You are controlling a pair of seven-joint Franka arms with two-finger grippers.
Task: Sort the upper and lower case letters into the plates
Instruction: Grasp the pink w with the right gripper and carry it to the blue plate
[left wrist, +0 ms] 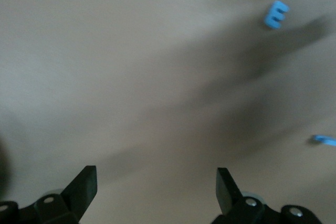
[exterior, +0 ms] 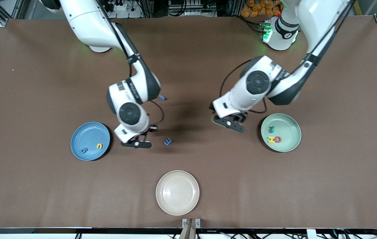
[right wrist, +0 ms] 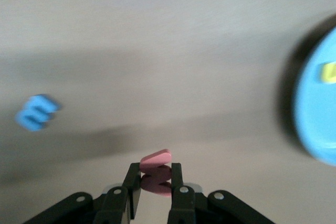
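Observation:
My right gripper (exterior: 137, 143) is shut on a red-pink letter (right wrist: 156, 157) and holds it over the table, between the blue plate (exterior: 81, 136) and a loose blue letter (exterior: 167, 141). The blue plate holds a dark blue letter (exterior: 84, 150) and a yellow one (exterior: 99, 145). The mint green plate (exterior: 288, 124) holds a teal letter (exterior: 270, 128), a yellow one (exterior: 271, 139) and a red one (exterior: 277, 139). My left gripper (exterior: 231, 124) is open and empty over bare table beside the green plate. The left wrist view shows the blue letter (left wrist: 275, 14).
A cream-beige plate (exterior: 177, 192) stands empty near the table's front edge, nearer to the front camera than the blue letter. A second small blue piece (exterior: 162, 97) lies by the right arm's elbow. The brown table (exterior: 42, 83) spreads wide around the plates.

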